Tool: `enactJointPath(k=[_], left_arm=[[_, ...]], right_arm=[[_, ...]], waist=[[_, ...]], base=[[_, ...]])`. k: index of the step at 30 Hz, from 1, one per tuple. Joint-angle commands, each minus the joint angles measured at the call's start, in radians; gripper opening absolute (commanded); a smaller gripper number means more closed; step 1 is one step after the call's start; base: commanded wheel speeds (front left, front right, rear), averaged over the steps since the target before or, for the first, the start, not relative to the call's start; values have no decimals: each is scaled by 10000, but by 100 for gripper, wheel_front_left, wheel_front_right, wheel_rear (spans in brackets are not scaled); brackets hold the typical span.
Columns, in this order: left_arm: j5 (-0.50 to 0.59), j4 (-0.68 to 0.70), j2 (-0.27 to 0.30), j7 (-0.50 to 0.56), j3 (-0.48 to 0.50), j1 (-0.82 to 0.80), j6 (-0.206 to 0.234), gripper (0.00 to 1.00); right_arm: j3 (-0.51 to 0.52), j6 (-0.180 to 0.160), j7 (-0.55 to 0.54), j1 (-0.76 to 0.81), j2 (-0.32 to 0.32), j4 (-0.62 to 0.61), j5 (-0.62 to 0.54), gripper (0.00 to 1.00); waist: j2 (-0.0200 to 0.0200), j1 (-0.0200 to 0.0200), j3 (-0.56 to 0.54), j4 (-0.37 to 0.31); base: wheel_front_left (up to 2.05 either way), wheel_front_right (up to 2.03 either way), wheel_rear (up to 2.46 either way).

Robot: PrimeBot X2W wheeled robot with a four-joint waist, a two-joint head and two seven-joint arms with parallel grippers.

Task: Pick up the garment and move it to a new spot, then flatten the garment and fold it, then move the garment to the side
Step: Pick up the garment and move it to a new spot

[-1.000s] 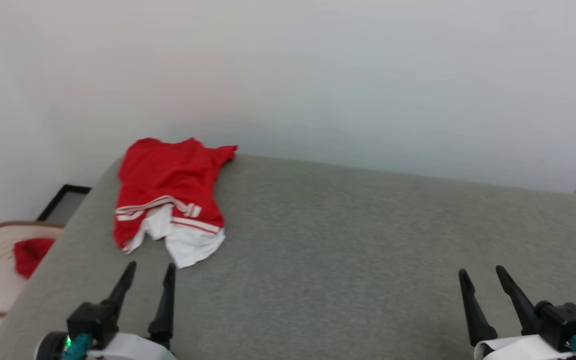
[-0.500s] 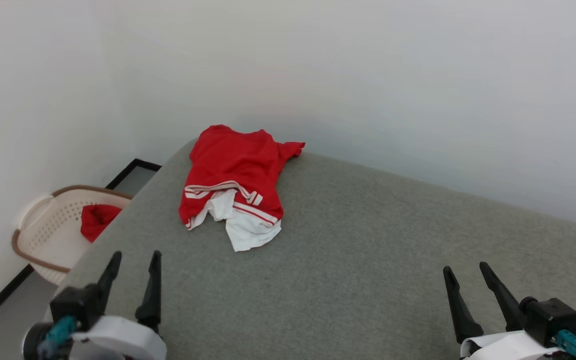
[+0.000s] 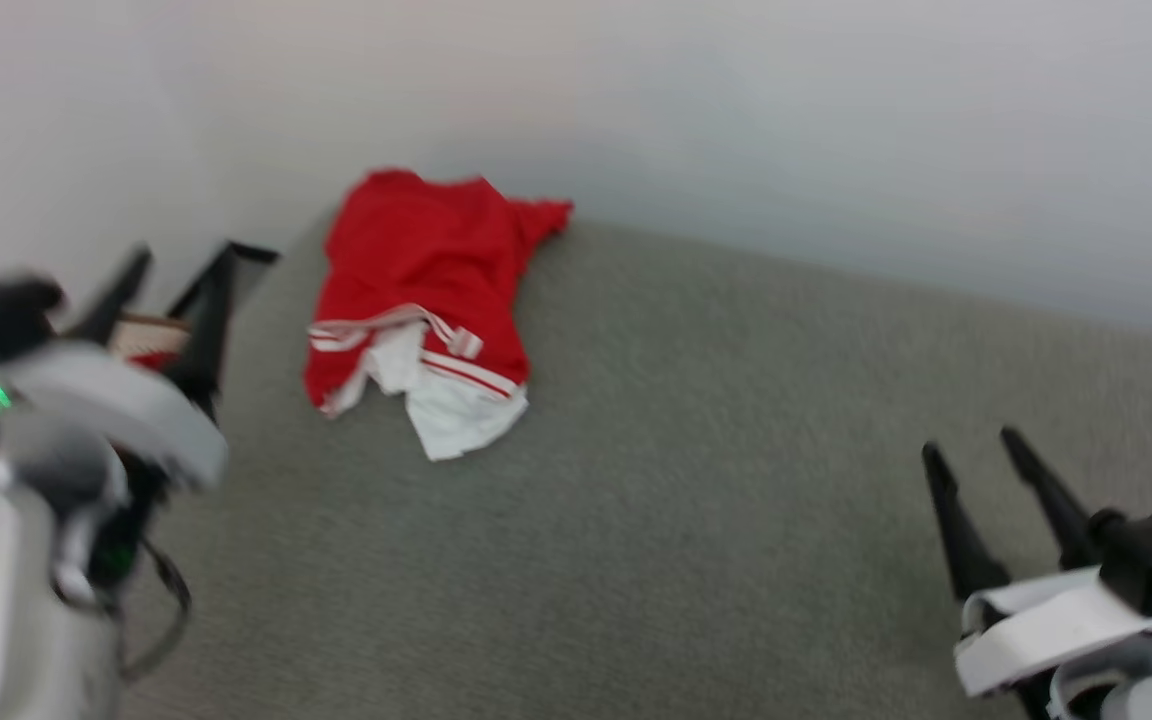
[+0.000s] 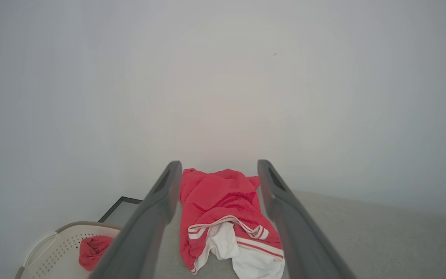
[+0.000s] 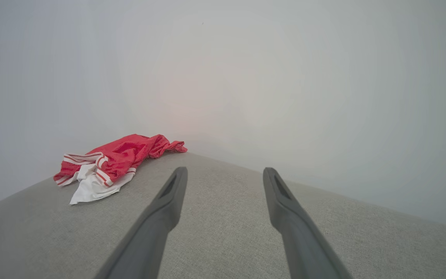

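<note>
My left gripper (image 3: 186,252) was raised at the left of the head view, blurred, its pale forearm large in the lower corner. Its two long dark fingers pointed up and away, spread wide with nothing between them. In the left wrist view those same fingers (image 4: 157,209) framed the crumpled red jersey-style shirt with a white lower part and red-white striped trim (image 4: 217,201), which lay ahead of them, well apart from their tips. My right gripper (image 3: 970,442) hung low at the right over the grey woven fabric surface (image 3: 696,450). It too was spread wide and empty, its fingers (image 5: 161,217) pointing toward the plain white wall (image 5: 285,77).

The shirt (image 3: 416,290) lay bunched at the far left corner of the grey surface, close to the wall, its white part nearest me. From my right wrist it showed off to the left (image 5: 118,155). Beyond the surface's left edge stood a cream perforated plastic basket with a brown rim (image 4: 56,248), holding a small red cloth (image 4: 93,250).

Half a second before, my left gripper had sat at the bottom left of the head view, over the near edge of the surface. It had since risen much higher in that view, and my forearm had come to cover most of the basket. The head camera had itself shifted. The shirt kept the same crumple at the same corner, and my right gripper stood only a little higher in the view.
</note>
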State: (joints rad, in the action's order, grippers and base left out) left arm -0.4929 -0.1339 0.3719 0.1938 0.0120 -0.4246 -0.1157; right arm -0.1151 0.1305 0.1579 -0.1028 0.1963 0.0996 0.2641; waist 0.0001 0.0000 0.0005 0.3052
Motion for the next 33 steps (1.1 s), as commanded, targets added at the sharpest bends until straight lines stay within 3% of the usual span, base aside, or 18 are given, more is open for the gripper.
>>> enactJointPath(k=[1,8,15,30,33], left_arm=[[-272,-46,82,391,97,-528,-51,100],[-989,-787,743,2546,132,-2826,76,100],[-1021,-2176,1364,4274,-152,-4524,249,100],[-863,-4787,1714,6874,-690,-5776,1257,100],[-882,-5310,1678,7522,-895,-5745,1286,100]], right_arm=[[18,4,-25,-272,154,-132,-44,100],[47,4,-51,-1058,611,-719,67,100],[-115,4,-67,-1556,782,-1101,146,100],[-209,4,-520,-1785,1148,-2004,288,100],[-234,4,-670,-1755,1222,-2214,313,100]], waist=[[-1,0,1604,-1105],[-1,0,3337,-1921],[-1,0,4522,-2559],[-1,0,5529,-3139],[-1,0,5600,-3168]], base=[[0,0,0],[0,0,0],[0,0,0],[0,0,0],[0,0,0]])
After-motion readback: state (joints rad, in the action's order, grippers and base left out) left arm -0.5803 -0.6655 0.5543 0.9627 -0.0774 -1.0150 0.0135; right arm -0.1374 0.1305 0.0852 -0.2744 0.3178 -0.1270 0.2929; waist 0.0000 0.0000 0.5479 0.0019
